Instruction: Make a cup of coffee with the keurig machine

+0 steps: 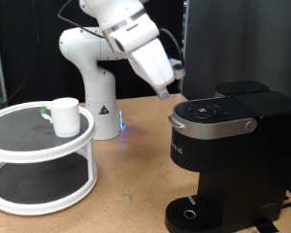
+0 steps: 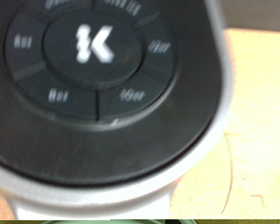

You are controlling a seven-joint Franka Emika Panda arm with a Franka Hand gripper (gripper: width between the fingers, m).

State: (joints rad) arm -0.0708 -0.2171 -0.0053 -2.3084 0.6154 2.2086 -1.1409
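Note:
The black keurig machine (image 1: 233, 146) stands at the exterior view's right, its silver-grey lid handle (image 1: 218, 125) down and its round drip base (image 1: 189, 212) bare. My gripper (image 1: 165, 93) hangs just above and beside the lid's near end, fingers pointing down at it. The wrist view is filled by the machine's round button panel (image 2: 93, 56) with its white K button (image 2: 93, 44), very close and blurred; no fingers show there. The white cup (image 1: 64, 115) stands upright on the top tier of a white stand, far from the gripper.
The white two-tier round stand (image 1: 39, 146) sits at the exterior view's left on the wooden table (image 1: 126, 194). The arm's white base (image 1: 97, 107) stands behind it. A dark panel rises behind the machine.

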